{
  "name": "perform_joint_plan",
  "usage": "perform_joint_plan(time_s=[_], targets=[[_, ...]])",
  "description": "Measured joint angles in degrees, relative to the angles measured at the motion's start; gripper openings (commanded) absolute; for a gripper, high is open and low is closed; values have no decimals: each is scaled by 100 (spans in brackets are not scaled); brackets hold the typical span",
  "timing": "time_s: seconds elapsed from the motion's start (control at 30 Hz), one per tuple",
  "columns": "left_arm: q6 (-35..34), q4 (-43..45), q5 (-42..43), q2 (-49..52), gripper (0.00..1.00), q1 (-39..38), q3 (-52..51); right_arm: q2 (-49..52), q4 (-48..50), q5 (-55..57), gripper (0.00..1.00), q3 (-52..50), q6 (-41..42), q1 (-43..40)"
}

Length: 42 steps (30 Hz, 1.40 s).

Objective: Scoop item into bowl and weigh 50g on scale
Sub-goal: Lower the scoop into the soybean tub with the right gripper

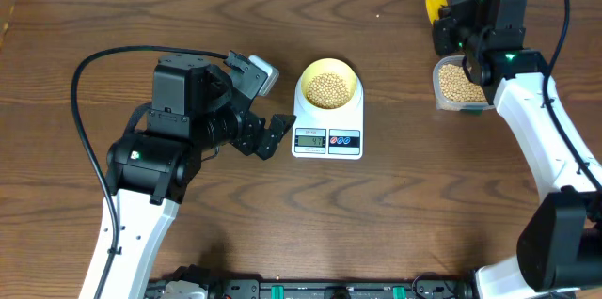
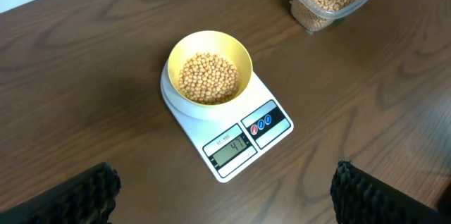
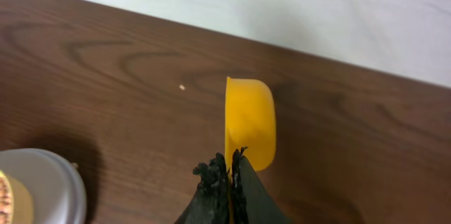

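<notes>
While the right arm sits at the far right corner of the desk [image 1: 188,17], its right fingers [image 3: 227,171] are pinched fully together on the handle of a yellow scoop [image 3: 248,125]. Scoop is turned on edge in the wrist view, cup end pointing away from the fingers, over bare wood close to the desk's back edge. Cannot tell whether anything is in the cup.

Clear plastic tub [image 1: 459,85]: on the desk just nearer than the scoop, under the right arm, part-filled with beans.

Scale [image 1: 327,137]: middle of the desk, display and three round buttons on its near side. Display shows digits; too small to read with confidence.

Bowl [image 2: 210,46]: pale yellow, on the scale's round platform at the far end, upright and centred. Beans [image 2: 208,77] cover its bottom in a shallow heap, well below the rim.

Left fingers [image 1: 266,136]: spread as wide as they go, nothing between them, just left of the scale and not touching it. From the left wrist camera both black tips show at the lower corners, with scale and bowl framed between and beyond them.

One pale speck lies on the wood left of the scoop.
</notes>
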Motion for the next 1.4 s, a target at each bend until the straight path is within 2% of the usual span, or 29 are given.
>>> perform_joint_plan(time_s=[0.3,0.77,1.07,1.4], targets=[[0,0,0,0,98,0,0,-658,-909,774,1,0,216,0],[0,0,0,0,98,0,0,-673,-2177,1213,1,-2,986,-369],[0,-2,0,0,97,0,0,-584,-2332,1263,1,-2,1010,-586],[0,0,0,0,97,0,0,243,-2389,1202,1,-2,1010,-599]])
